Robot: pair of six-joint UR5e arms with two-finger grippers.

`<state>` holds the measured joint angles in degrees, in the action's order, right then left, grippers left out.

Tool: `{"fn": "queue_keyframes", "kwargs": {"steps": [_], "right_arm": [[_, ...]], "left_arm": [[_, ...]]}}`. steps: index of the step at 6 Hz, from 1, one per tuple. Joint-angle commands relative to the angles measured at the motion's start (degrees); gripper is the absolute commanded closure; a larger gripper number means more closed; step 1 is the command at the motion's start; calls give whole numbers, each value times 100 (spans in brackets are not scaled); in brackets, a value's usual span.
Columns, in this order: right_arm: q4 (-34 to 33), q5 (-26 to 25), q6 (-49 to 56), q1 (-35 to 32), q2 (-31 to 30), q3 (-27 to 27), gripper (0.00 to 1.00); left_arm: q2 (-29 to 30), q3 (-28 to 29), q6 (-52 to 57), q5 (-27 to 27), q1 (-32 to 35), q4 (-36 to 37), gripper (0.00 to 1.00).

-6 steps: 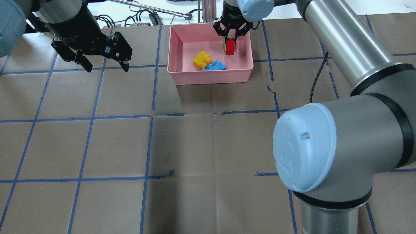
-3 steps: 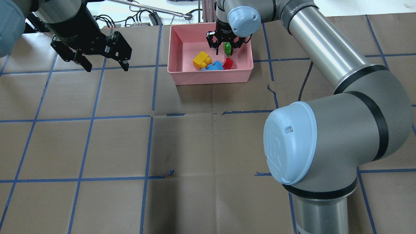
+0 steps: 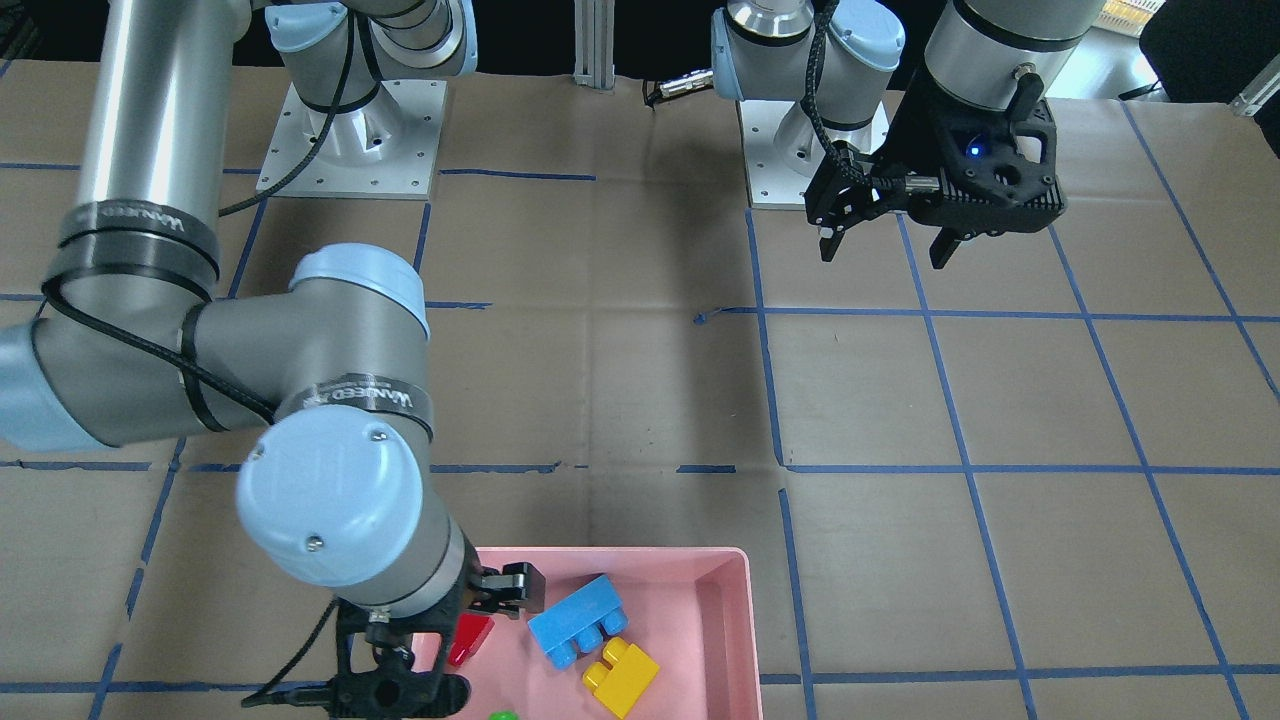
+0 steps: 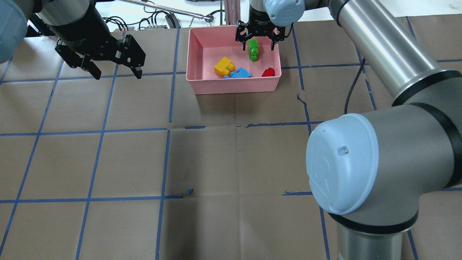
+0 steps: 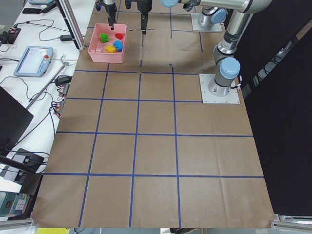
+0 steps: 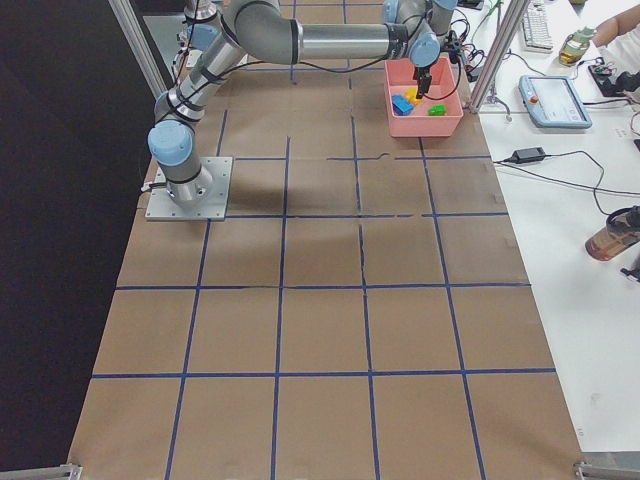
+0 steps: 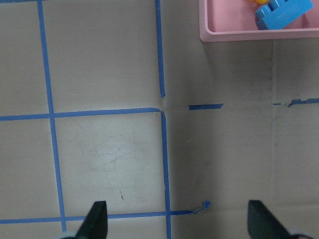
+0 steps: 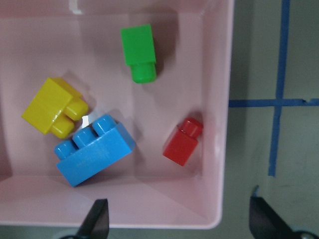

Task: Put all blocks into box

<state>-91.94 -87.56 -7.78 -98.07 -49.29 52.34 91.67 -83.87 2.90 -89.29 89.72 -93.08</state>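
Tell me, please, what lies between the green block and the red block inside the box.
Nothing lies there: in the right wrist view, only bare pink floor of the box separates the green block from the red block.

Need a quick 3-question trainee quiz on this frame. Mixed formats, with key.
1. How many blocks lie inside the box?
2. True or false: the left gripper holds the blue block.
3. Which block lies nearest the yellow block? A) green block B) blue block C) red block

Key: 1) Four. 2) False: it is open and empty, away from the box. 3) B.
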Motion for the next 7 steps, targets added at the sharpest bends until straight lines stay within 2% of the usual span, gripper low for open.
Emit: {"fn": "queue_keyframes", "kwargs": {"steps": [1, 4, 5, 7], "right_arm": [[869, -33, 758, 514, -937, 493, 1], [819, -77, 814, 753, -2905, 2591, 1], [810, -86, 526, 737, -3311, 2902, 1], [810, -217, 401, 693, -3359, 2905, 1]], "left_arm": [[0, 11, 0, 25, -7, 9, 0], [0, 29, 9, 16, -24, 18, 0], [9, 38, 26, 16, -24, 18, 0], [0, 73, 27, 17, -16, 18, 0]]}}
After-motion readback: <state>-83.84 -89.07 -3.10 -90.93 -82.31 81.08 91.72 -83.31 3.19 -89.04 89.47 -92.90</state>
